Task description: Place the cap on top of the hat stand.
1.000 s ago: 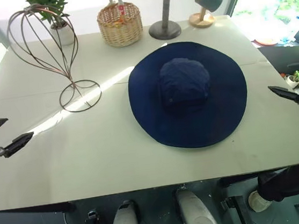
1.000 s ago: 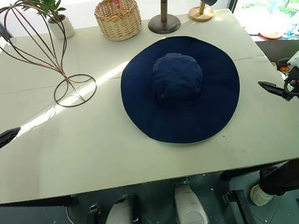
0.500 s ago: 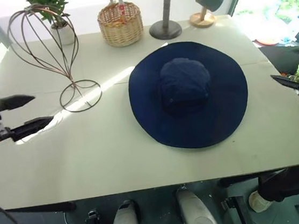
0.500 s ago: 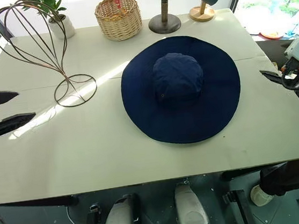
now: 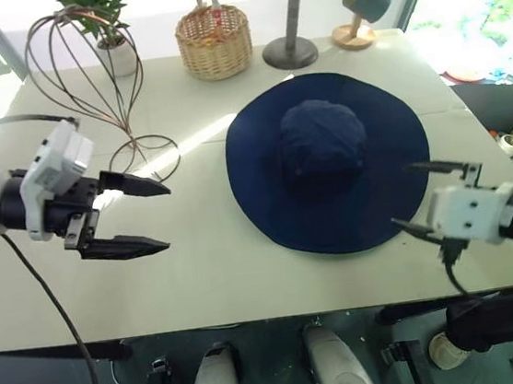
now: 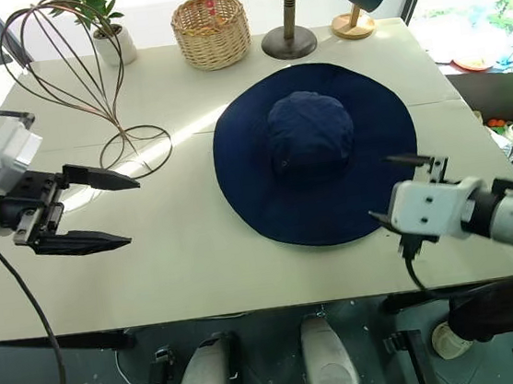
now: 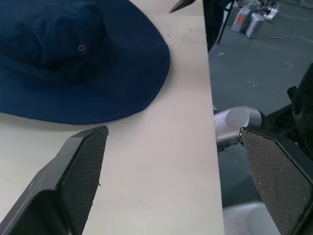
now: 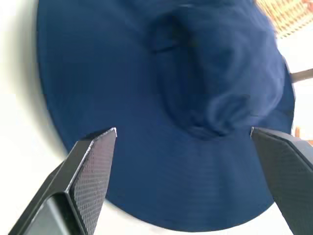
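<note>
At centre frame of the head views you have the cap (image 5: 329, 160), a big floppy navy-blue fabric sun hat with a very wide round brim, lying flat and crown-up on the pale tabletop (image 5: 248, 276). Nothing touches it yet.

Your right gripper (image 6: 396, 192) sits at the lower right of the frame, its two black fingers spread wide and empty, with the tips right at the brim's near-right edge. In the right wrist view the brim and crown lie straight ahead between the fingers (image 8: 90, 164). This is plainly the nearer arm; the brim edge is just beside its tips.

Your left gripper (image 5: 153, 215) hangs at the left of the frame, also wide apart and holding nothing, pointing across toward the cap but well apart from it, with bare table between.

Being round, the cap offers no long axis, so any point on the brim will serve for a pinch.

In the upper left of the frame stands the hat stand (image 5: 86, 77), a tall balloon-shaped cage of thin brown wire on a flat ring base. It lies left of the cap and beyond your left gripper, so the cap will have to travel leftward and up to reach it.
</note>
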